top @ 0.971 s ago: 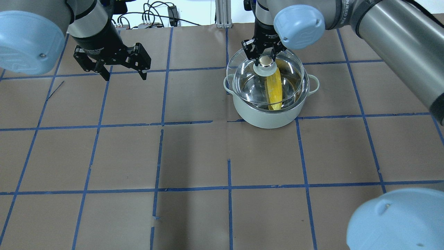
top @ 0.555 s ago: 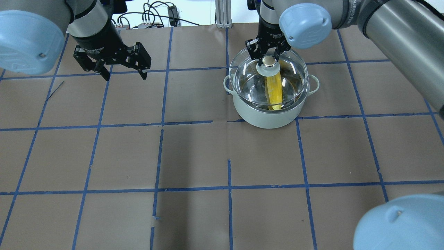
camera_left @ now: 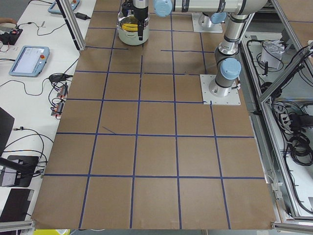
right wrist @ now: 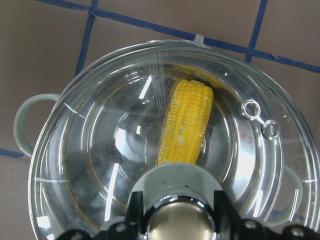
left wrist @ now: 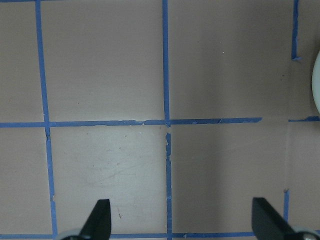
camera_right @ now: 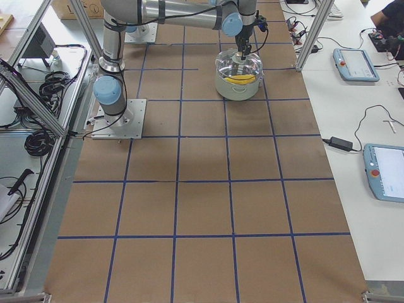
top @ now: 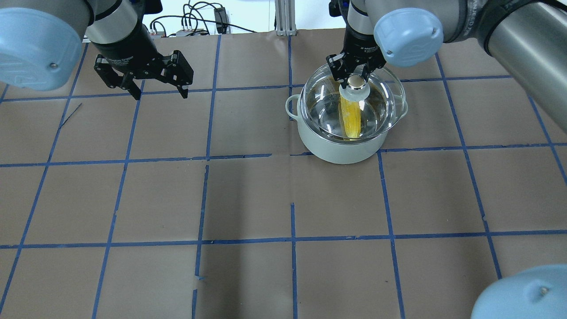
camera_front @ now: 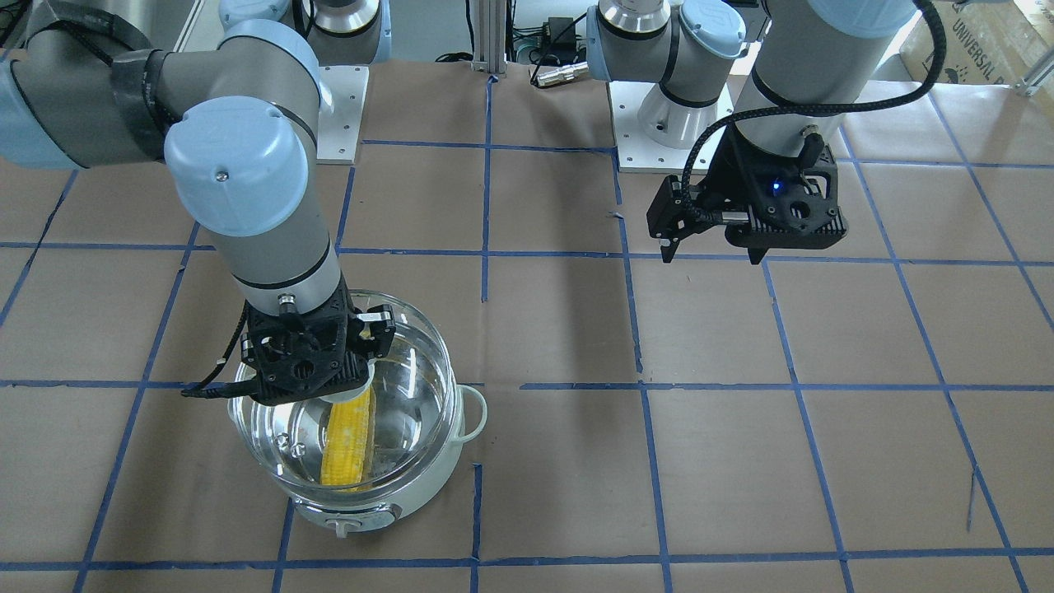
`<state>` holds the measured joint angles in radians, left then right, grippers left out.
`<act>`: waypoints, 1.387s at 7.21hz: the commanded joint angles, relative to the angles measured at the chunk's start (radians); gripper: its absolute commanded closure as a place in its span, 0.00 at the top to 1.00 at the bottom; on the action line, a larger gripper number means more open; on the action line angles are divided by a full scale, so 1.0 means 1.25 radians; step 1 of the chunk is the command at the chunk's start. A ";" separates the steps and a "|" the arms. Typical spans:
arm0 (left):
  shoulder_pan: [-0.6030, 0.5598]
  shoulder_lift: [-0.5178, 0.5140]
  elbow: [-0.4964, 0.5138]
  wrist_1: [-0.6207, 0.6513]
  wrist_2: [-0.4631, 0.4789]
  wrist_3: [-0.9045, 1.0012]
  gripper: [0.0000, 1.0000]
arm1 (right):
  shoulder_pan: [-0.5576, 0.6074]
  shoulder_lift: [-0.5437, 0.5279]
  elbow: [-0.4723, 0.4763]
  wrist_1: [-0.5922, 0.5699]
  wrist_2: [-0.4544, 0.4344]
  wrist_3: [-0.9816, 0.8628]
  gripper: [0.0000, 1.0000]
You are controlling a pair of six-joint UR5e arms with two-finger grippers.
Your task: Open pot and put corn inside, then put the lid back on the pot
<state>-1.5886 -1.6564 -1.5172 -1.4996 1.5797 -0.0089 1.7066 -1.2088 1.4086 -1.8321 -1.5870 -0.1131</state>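
Note:
The pale mint pot (top: pixel 337 148) stands on the table right of centre, with the yellow corn (top: pixel 351 116) lying inside it. My right gripper (top: pixel 354 76) is shut on the beige knob (top: pixel 354 81) of the clear glass lid (top: pixel 378 104). It holds the lid over the pot, offset toward the pot's right handle. I cannot tell whether the lid touches the rim. The right wrist view shows the lid (right wrist: pixel 100 150), the corn (right wrist: pixel 187 120) under it and the knob (right wrist: pixel 175 227) between my fingers. My left gripper (top: pixel 160 94) is open and empty, far to the left.
The table is brown paper with a blue tape grid (top: pixel 292 239). Cables and a metal post (top: pixel 283 17) lie beyond the far edge. The pot's front control knob (camera_front: pixel 344 520) faces the front camera. The pot's edge (left wrist: pixel 317 80) shows at the right of the left wrist view.
My right gripper has carried the lid to the right in the overhead view, so it now overhangs the pot's right handle. The left arm has barely moved.

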 commanded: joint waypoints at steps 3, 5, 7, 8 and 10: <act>-0.002 0.002 0.000 -0.003 0.004 0.000 1.00 | -0.003 0.012 0.005 -0.003 -0.001 0.005 0.40; -0.002 -0.009 0.001 0.003 0.004 0.001 1.00 | -0.003 0.020 -0.006 -0.004 -0.001 0.002 0.40; -0.002 0.008 0.003 -0.005 0.004 0.000 1.00 | -0.003 0.021 0.003 -0.006 0.002 0.007 0.40; 0.003 0.003 0.004 -0.009 0.003 0.001 1.00 | -0.003 0.026 0.005 -0.013 0.002 0.006 0.40; 0.001 0.003 0.001 -0.024 0.004 0.001 1.00 | 0.004 0.032 0.003 -0.016 0.003 0.005 0.40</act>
<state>-1.5861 -1.6522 -1.5147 -1.5222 1.5835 -0.0078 1.7055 -1.1722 1.4132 -1.8493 -1.5837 -0.1067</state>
